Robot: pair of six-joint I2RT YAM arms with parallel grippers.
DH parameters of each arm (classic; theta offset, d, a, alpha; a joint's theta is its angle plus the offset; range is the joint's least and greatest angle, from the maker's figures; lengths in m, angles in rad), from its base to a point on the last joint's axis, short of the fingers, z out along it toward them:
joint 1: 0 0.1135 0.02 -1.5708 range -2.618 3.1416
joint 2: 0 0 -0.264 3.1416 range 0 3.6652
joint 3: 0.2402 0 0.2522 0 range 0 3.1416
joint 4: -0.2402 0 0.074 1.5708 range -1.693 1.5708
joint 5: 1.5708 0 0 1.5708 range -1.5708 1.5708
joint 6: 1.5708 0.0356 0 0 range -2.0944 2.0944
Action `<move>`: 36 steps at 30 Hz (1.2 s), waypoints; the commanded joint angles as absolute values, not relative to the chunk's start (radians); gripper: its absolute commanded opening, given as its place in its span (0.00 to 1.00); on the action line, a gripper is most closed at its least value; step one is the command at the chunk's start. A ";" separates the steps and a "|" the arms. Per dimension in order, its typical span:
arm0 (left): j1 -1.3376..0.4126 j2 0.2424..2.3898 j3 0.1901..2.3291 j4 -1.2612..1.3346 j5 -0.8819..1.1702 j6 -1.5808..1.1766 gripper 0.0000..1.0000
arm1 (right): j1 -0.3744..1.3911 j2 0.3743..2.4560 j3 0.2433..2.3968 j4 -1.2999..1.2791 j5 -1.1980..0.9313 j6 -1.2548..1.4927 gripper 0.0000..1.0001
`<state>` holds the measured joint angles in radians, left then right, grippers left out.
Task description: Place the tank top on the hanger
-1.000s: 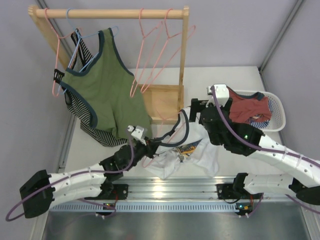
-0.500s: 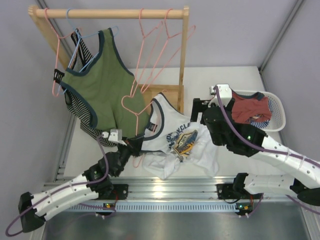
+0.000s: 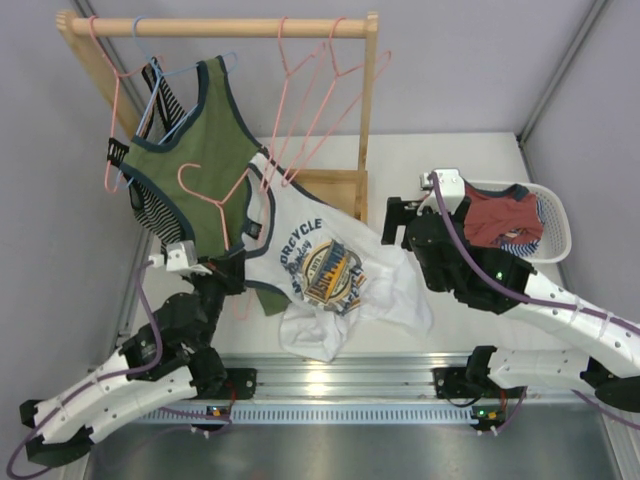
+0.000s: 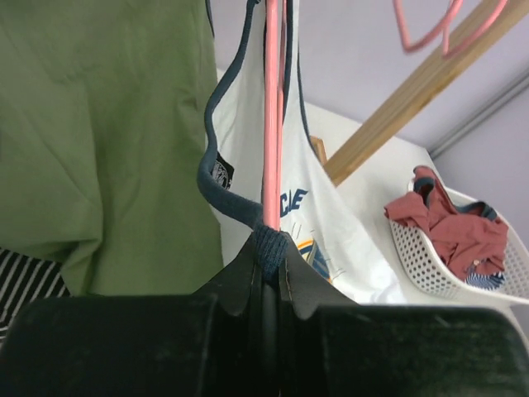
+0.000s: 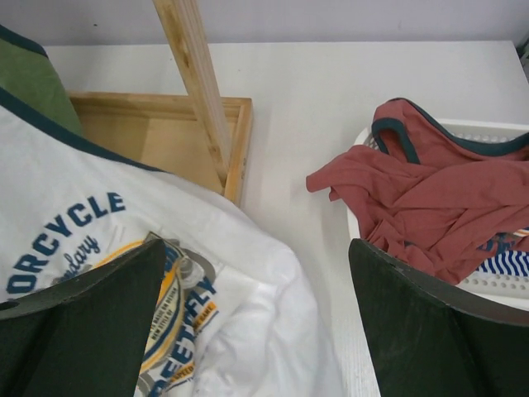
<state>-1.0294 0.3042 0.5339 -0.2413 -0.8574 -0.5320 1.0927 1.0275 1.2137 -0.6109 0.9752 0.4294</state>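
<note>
Our left gripper (image 4: pixel 269 252) pinches the hanger (image 4: pixel 271 124) and a strap of the tank top (image 4: pixel 326 207). Both point up to twelve o'clock. Our right gripper (image 5: pixel 264 331) is spread wide, with the tank top at its nine o'clock.

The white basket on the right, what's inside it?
A crumpled red garment with dark trim fills the white basket, and a strip of blue-and-white striped cloth peeks out beneath it. Anything deeper is covered by the red garment.

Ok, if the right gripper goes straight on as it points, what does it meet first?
Probably the back wall; depth is unclear.
</note>
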 commanded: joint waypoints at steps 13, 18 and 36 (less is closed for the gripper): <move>-1.031 0.544 1.075 -0.468 -1.008 -0.335 0.00 | 1.112 1.005 1.261 -0.623 0.976 0.428 0.91; -1.031 0.675 1.256 -0.598 -1.023 -0.296 0.00 | 1.112 1.003 1.264 -0.626 0.974 0.430 0.91; -0.925 0.899 1.396 -0.644 -0.864 -0.184 0.00 | 1.114 1.005 1.255 -0.637 0.956 0.437 0.91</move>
<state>-0.9894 0.8936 1.3598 -0.6804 -0.9413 -0.2218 1.0931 1.0275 1.2137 -0.6373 0.9581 0.4305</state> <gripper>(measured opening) 0.090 0.914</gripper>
